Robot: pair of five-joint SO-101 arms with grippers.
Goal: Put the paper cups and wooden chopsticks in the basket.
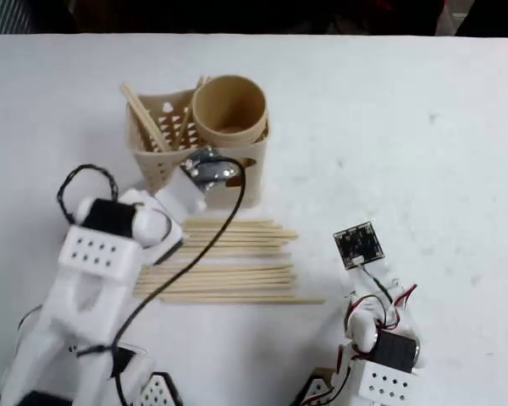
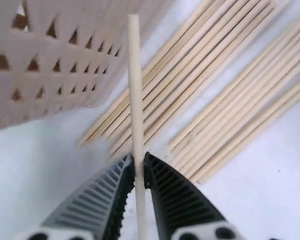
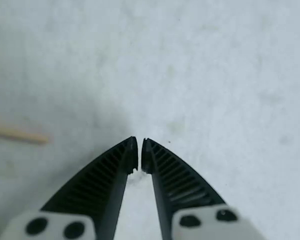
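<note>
Now the left gripper (image 2: 139, 165) is clenching one chopstick (image 2: 134, 75) beside the basket (image 2: 55, 70), upper left in the high view. The right gripper (image 3: 139, 152) is hanging clenched, empty, over the table (image 3: 215, 75), lower right.

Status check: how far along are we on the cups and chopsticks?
Done: the paper cups stand in the basket, with a few chopsticks beside them. In hand: the left tool is shut on one chopstick near the basket wall. Left: the pile of chopsticks on the table. The right tool is shut, holding nothing.
</note>
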